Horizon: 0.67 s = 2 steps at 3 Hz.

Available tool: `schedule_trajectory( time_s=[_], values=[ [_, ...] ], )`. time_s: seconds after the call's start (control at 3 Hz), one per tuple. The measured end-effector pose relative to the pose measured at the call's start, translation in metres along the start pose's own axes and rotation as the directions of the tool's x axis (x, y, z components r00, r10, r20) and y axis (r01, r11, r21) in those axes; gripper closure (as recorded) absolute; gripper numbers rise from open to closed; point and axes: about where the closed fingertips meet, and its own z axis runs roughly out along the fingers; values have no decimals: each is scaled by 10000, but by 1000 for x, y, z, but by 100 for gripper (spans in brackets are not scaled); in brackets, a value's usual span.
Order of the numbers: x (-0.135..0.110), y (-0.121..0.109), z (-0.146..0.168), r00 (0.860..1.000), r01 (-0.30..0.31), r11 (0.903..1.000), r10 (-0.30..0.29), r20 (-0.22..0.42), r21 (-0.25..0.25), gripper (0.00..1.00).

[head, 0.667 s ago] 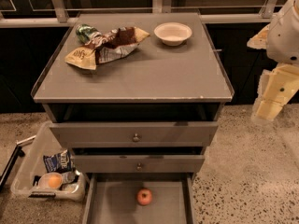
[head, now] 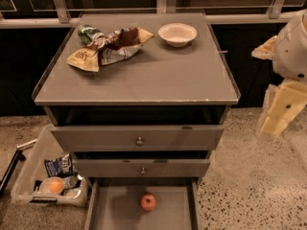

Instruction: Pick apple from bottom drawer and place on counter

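The small red apple (head: 148, 201) lies near the middle of the open bottom drawer (head: 110, 210), a shallow grey tray pulled out at the foot of the cabinet. The counter (head: 158, 75) is the broad grey cabinet top above it. My gripper (head: 280, 111) hangs at the right edge of the view, beside the cabinet's right side. It is higher than the top drawer, well above and to the right of the apple. It holds nothing that I can see.
On the counter, crumpled snack bags (head: 108, 47) lie at the back left and a white bowl (head: 177, 34) at the back right. Two knobbed drawers (head: 139, 139) stand slightly open above the bottom one. A clear bin (head: 50, 181) with a pale orange fruit sits on the floor at left.
My arm at the right has dropped slightly lower. The apple, the drawers and the things on the counter have not moved.
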Motion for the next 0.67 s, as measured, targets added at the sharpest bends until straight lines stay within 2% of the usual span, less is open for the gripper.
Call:
schedule_trajectory(
  time_s=[0.33,0.67],
  values=[
    [-6,31,22,9968,653,9974,-665,443,294,0],
    [-7,61,67,9821,1208,9921,-1243,1416,331,0]
  ],
)
